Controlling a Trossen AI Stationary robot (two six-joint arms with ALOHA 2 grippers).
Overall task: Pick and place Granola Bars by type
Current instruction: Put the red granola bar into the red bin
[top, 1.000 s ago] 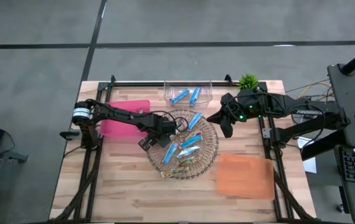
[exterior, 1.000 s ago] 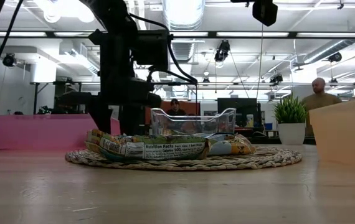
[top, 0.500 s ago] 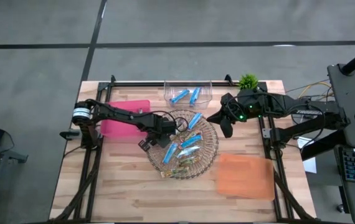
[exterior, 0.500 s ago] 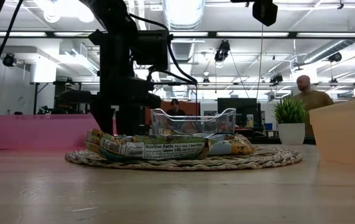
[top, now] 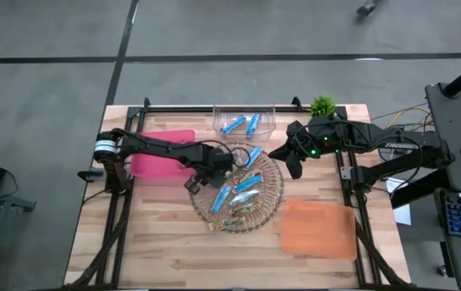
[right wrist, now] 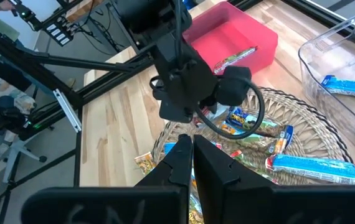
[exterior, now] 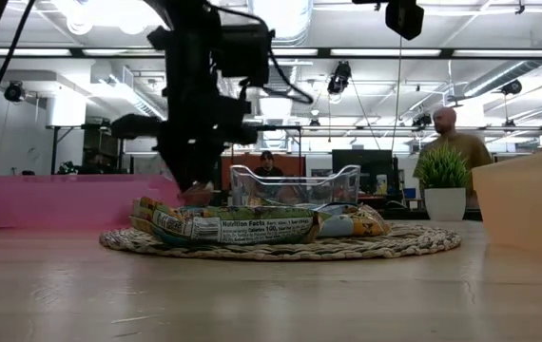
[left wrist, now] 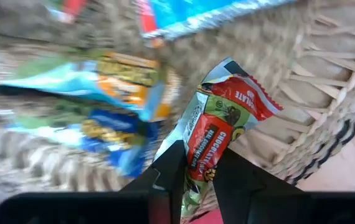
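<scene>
The left gripper point(left wrist: 193, 180) pinched a green-and-red granola bar point(left wrist: 218, 134) just above the wicker tray point(top: 272, 198); the right gripper point(top: 293, 164), fingers together and empty, waited beside the tray. A clean lift should keep the wrapper clear of neighbouring bars before travelling to the pink bin point(top: 154, 153). Legible print: "Nutrition Facts" and part of "CHOCOLATE".

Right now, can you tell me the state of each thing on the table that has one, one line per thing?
left gripper: shut on a red-and-green granola bar, over the wicker tray.
right gripper: shut, empty, beside the tray.
clear bin: holds two blue bars.
pink bin: holds one bar.
orange bin: empty.
wicker tray: still holds mixed bars.
</scene>
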